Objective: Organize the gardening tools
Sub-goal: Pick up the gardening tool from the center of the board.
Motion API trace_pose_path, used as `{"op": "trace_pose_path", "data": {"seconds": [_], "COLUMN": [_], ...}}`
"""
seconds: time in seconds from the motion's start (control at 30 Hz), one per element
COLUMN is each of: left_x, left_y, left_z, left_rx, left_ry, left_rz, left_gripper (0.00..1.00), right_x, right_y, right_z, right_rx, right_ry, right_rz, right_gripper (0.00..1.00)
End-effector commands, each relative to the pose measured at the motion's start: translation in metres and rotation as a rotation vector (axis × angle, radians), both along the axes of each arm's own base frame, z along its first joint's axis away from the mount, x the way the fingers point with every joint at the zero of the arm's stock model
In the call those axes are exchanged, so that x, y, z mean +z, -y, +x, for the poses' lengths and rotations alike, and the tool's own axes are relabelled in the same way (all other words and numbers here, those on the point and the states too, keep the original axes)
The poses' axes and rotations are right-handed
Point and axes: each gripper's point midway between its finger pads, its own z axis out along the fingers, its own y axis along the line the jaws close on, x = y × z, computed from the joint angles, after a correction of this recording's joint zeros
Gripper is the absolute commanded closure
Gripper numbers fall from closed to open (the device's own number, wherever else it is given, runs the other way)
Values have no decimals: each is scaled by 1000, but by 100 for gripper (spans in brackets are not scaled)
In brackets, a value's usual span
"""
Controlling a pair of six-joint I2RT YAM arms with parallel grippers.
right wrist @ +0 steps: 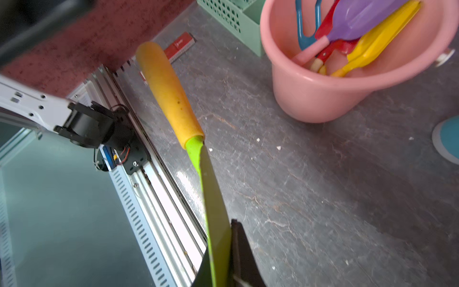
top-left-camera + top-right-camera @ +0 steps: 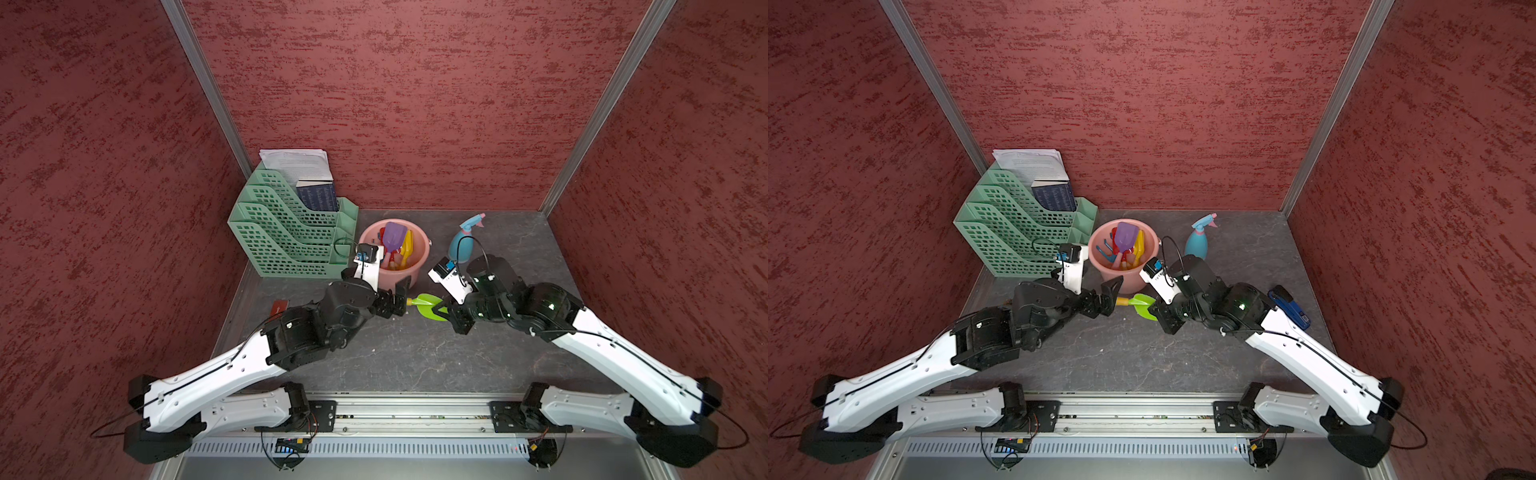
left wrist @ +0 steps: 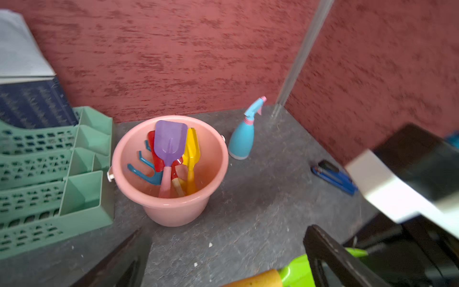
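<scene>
Green trowel (image 2: pixel 428 303) pinched blade-first in the right gripper (image 2: pixel 444 309), just in front of the pink bucket (image 3: pixel 173 211), with the left gripper (image 2: pixel 402 300) spread wide at its orange handle (image 1: pixel 169 94). Risks twisting loose in so thin a pinch, missing the bucket.

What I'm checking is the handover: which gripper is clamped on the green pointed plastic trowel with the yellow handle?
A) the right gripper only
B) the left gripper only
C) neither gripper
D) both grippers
A: the right wrist view shows the green pointed plastic trowel with its blade pinched in the right gripper, while the left gripper stands wide open at the handle end, gripping nothing.
</scene>
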Motion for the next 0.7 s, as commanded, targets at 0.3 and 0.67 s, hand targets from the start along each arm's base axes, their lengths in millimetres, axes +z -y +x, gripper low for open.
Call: {"op": "trace_pose_path", "data": {"seconds": [0.3,0.67], "left_x": [-51,-63], "left_y": [23,59], "left_z": [-82,-76], "left_rx": [-650,-658], "left_ry": [-33,53], "left_rz": [393,440], "left_gripper": [10,26], "right_x": [19,38], "right_y": [22,12], "right_z": [-27,-33], "right_rx": [90,129], "right_ry": [-81,-106], "right_rz": [-128,-80], "right_gripper": [100,100]}}
